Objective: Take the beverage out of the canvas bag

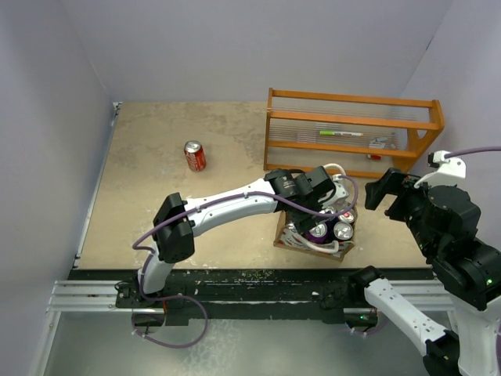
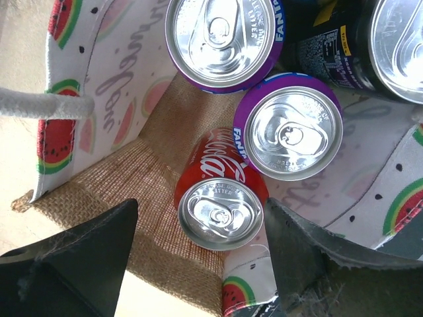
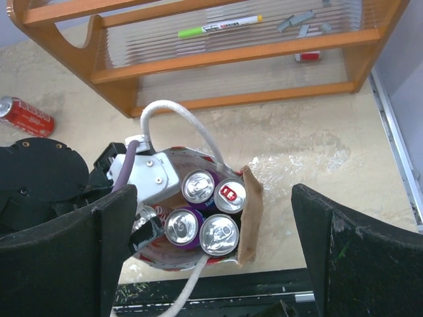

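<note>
The canvas bag (image 1: 285, 236) stands open on the table, with tan burlap sides (image 2: 152, 172) and a watermelon-print lining. It holds several upright cans: a red cola can (image 2: 221, 211), two purple cans (image 2: 291, 132) and darker ones. My left gripper (image 2: 201, 206) is inside the bag, open, with one jaw on each side of the red cola can's top. It also shows in the top view (image 1: 325, 205). My right gripper (image 1: 385, 192) is open and empty, hovering above and to the right of the bag (image 3: 251, 211).
Another red can (image 1: 194, 156) stands on the table left of centre. An orange wooden rack (image 1: 352, 129) stands just behind the bag, with a green marker (image 3: 218, 25) on it. The bag's white rope handles (image 3: 178, 115) arch up beside my left wrist.
</note>
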